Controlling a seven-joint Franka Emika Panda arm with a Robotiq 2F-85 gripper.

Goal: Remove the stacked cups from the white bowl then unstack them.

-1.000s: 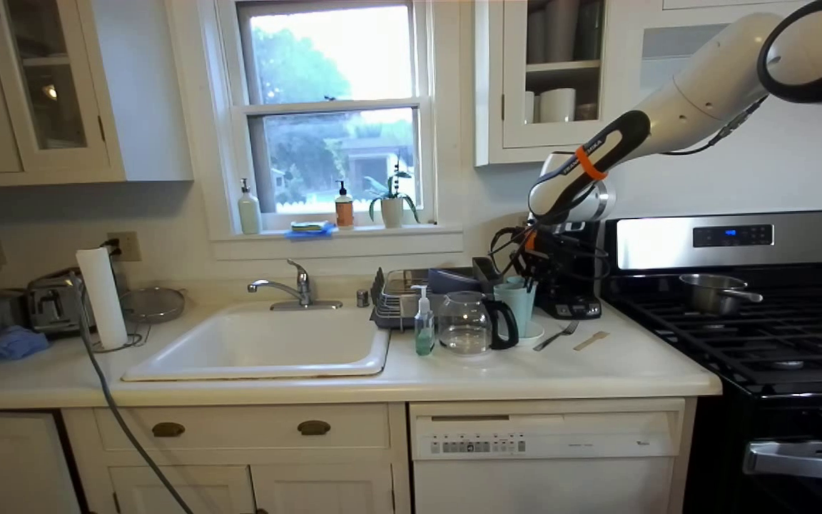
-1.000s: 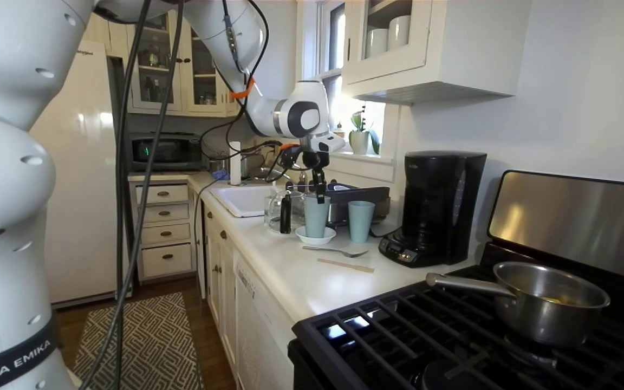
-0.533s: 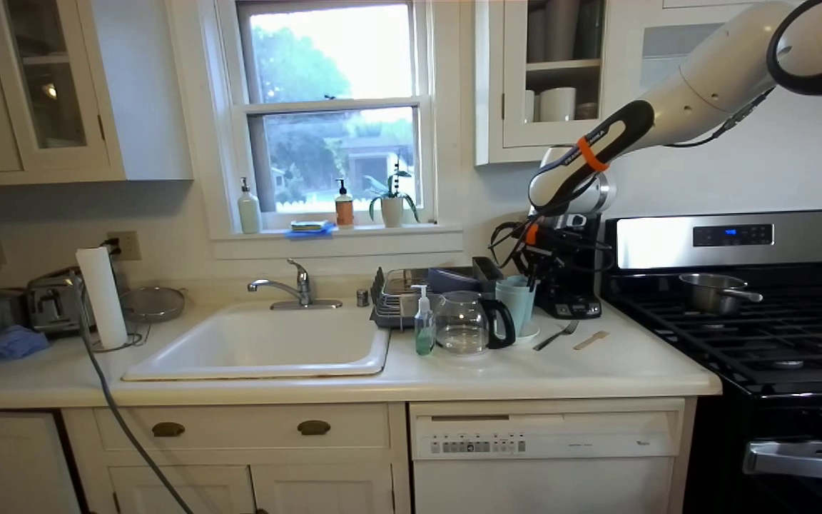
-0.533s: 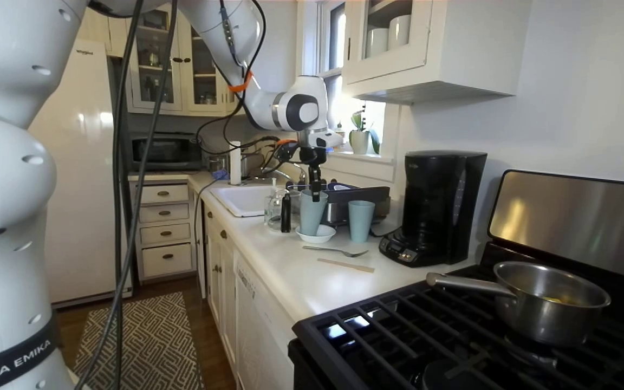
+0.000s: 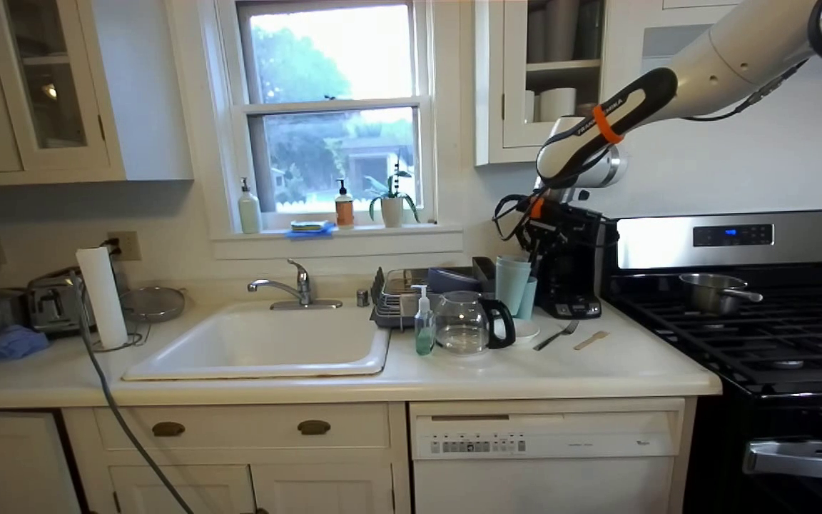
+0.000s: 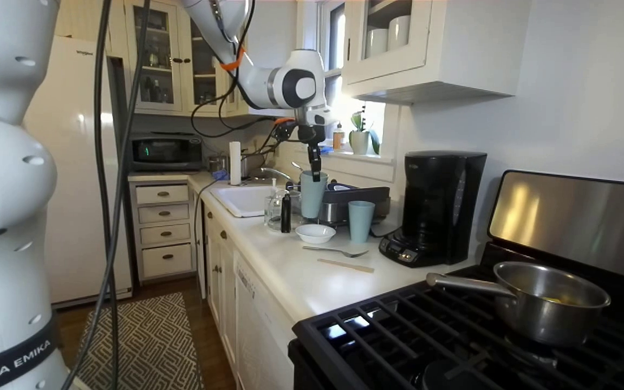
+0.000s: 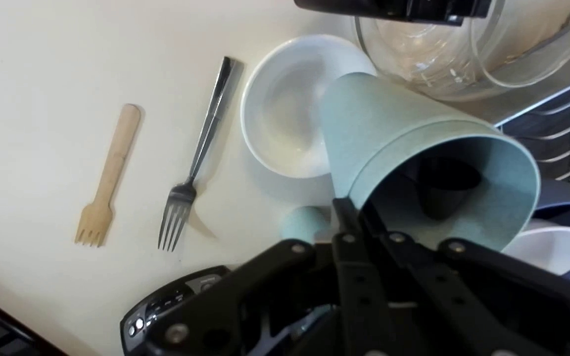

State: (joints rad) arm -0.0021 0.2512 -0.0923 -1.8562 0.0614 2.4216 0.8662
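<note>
The stacked cups, pale blue-green and nested, hang tilted above the white bowl, clear of it. My gripper is shut on their rim, one finger inside and one outside. In the wrist view the jaws pinch the rim, and a second rim line shows on the nested cups. The bowl looks empty there. A dark shape inside the upper cup is unclear. Another pale blue-green cup stands upright on the counter by the coffee maker; it shows partly behind the held cups in an exterior view.
The clear glass jug with a dark handle and a soap bottle stand beside the bowl. A dish rack is behind. A metal fork and wooden fork lie in front. The black coffee maker stands nearby.
My gripper has risen with the stacked cups, lifting them out of the white bowl, and they have tilted. The other cup, bowl and jug stay in place.
</note>
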